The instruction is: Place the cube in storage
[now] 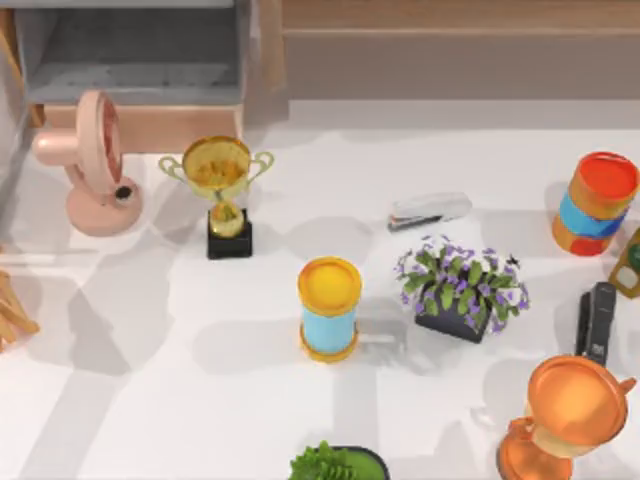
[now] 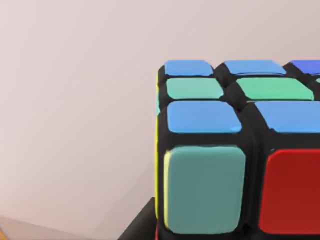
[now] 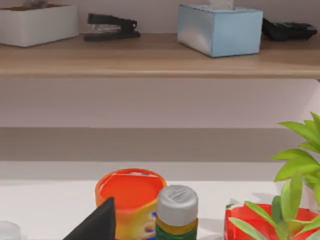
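Left wrist view: the cube sits right up against the camera, black grid, rounded glossy stickers in blue, green, teal and red, with a thin yellow edge on its side face. A dark piece of the left gripper shows at the cube's lower corner, touching or just beside it; whether the fingers clamp the cube I cannot tell. Behind the cube, a plain pale wall.

Right wrist view: a dark wedge of the right gripper juts in low; finger state cannot be told. Just beyond it stand an orange can with a matte lid and a small bottle with a grey ribbed cap. Beside these, a red pot with green leaves. Farther out, a wooden shelf carries a white box, a black stapler and a pale blue tissue box.

Top view adds the table: white, smooth. On it stand a gold trophy on a black base, a pink fan, a yellow-lidded can, a purple-flowered plant, a copper trophy and a grey open cabinet at the far left.
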You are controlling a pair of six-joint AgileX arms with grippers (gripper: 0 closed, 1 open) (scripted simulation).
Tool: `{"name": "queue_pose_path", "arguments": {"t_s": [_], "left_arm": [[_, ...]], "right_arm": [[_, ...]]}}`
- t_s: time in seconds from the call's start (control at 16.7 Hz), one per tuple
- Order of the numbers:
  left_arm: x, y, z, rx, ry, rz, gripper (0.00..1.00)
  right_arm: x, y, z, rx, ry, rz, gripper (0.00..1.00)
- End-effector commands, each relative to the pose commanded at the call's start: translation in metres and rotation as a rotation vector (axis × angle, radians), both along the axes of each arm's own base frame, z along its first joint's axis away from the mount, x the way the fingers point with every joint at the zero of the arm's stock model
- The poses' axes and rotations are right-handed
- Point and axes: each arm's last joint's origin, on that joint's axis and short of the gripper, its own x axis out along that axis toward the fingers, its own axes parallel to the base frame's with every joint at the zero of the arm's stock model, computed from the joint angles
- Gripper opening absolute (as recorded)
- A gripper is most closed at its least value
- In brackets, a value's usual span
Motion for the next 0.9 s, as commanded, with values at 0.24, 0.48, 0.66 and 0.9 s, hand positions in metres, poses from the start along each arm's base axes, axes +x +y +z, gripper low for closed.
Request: {"name": "queue_pose_path", "arguments": {"t_s": [0.24,0.48,0.66,0.9], "left_arm": [[-0.005,0.138,0.026,0.093,0.127,0.228,0.0],[-0.016,0.247,0.01,0.107,0.366,0.426,0.0],[-0.004,0.307,-0.035,0.055,0.624,0.503,0.0],[0.042,0.357,-0.14,-0.068,1.023,0.479,0.0]], "right_arm": [[0.0,0.0,0.0,0.0,0.0,0.0,1.0],[0.0,0.0,0.0,0.0,0.0,0.0,1.0],[0.0,0.0,0.0,0.0,0.0,0.0,1.0],[0.0,0.0,0.0,0.0,0.0,0.0,1.0]]}}
